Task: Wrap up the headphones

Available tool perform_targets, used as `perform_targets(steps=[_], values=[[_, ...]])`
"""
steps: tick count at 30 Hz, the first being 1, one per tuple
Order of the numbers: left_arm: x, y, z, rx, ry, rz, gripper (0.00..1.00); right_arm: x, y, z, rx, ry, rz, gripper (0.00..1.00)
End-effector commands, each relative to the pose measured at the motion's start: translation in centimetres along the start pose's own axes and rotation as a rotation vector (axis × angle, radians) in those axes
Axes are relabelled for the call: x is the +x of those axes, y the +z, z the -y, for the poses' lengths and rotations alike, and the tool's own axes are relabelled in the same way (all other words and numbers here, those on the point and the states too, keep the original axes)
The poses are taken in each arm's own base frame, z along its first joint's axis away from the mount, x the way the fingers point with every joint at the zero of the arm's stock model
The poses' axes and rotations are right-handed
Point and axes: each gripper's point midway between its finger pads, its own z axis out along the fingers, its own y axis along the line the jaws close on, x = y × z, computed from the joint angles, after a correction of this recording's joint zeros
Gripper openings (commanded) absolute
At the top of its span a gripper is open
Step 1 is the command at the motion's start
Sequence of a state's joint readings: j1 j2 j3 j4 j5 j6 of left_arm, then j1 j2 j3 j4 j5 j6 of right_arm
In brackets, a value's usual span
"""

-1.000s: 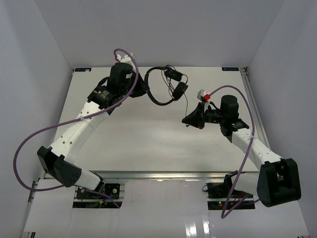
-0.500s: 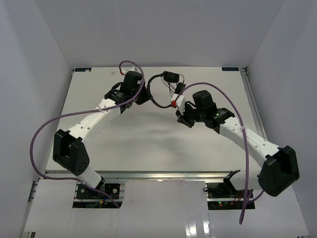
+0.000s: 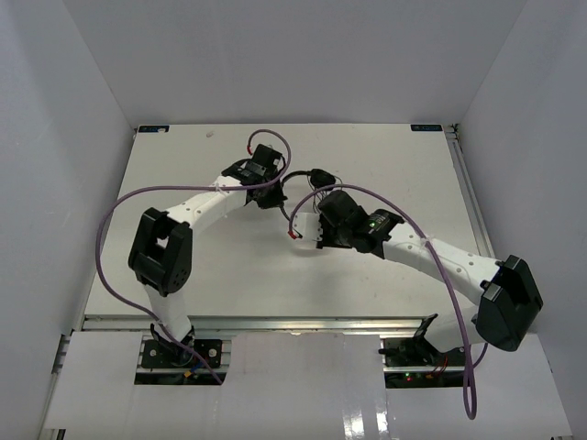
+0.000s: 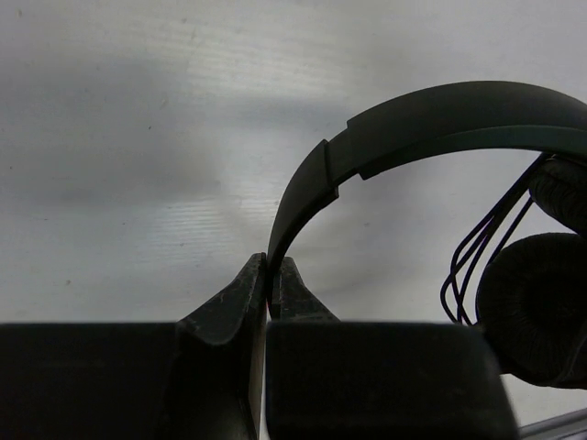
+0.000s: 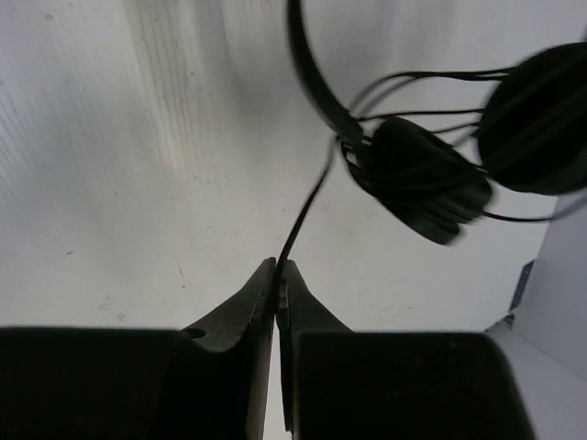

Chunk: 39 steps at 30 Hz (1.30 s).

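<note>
Your left gripper [image 4: 269, 286] is clamped on the headband [image 4: 413, 115], and your right gripper [image 5: 278, 291] is pinching the cord [image 5: 310, 202]. The headphones [image 3: 319, 175] are around mid-table, a bit toward the far edge. The cord runs straight from your right jaws to the earcups [image 5: 417, 179], so I'd loop with that arm.

The left arm [image 3: 206, 206] rises from its base, folds sharply at the elbow and reaches forward and to the right, while the right arm [image 3: 431, 252] stretches forward and to the left, so the two wrists sit near each other at mid-tabletop. The left gripper [image 4: 271, 275] has its fingers [image 4: 234, 302] pinched together on the headband of the headphones [image 4: 413, 119]. The right gripper [image 5: 278, 275] has its fingers [image 5: 243, 307] pressed tight on the thin cord [image 5: 307, 206].
</note>
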<state>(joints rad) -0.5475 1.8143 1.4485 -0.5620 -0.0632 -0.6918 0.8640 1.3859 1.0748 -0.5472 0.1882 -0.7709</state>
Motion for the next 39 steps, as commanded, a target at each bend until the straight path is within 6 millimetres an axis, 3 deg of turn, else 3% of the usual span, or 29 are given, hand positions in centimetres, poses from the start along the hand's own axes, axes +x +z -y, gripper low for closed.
perform_targets(steps=[1,5,9,14,22,27,33,36,39], values=[[2.0,0.2,-0.7,-0.014,0.108,-0.063,0.00,1.0,-0.8,2.1,0.120,-0.129,-0.114,0.08],[3.9,1.4,-1.0,-0.011,0.155,-0.123,0.00,0.8,0.1,2.0,0.149,-0.197,-0.131,0.08],[5.4,1.5,0.2,0.046,0.228,-0.179,0.00,0.7,1.4,2.4,0.203,-0.260,-0.136,0.08],[6.8,1.9,0.0,0.051,0.293,-0.236,0.00,-0.9,2.7,3.9,0.292,-0.312,-0.101,0.09],[7.2,2.1,-1.0,0.009,0.317,-0.268,0.00,-2.0,5.3,4.5,0.326,-0.357,-0.086,0.11],[6.4,2.1,-1.4,-0.013,0.287,-0.262,0.02,-2.3,6.4,3.9,0.289,-0.347,-0.072,0.21],[5.7,1.7,-1.3,-0.018,0.272,-0.254,0.30,-1.9,6.5,3.6,0.262,-0.317,-0.066,0.38],[5.6,1.4,-1.4,-0.016,0.267,-0.252,0.53,-1.8,5.5,3.9,0.252,-0.286,-0.048,0.50],[5.0,1.0,-1.7,-0.011,0.260,-0.243,0.65,-1.5,4.4,4.1,0.224,-0.270,-0.043,0.65]])
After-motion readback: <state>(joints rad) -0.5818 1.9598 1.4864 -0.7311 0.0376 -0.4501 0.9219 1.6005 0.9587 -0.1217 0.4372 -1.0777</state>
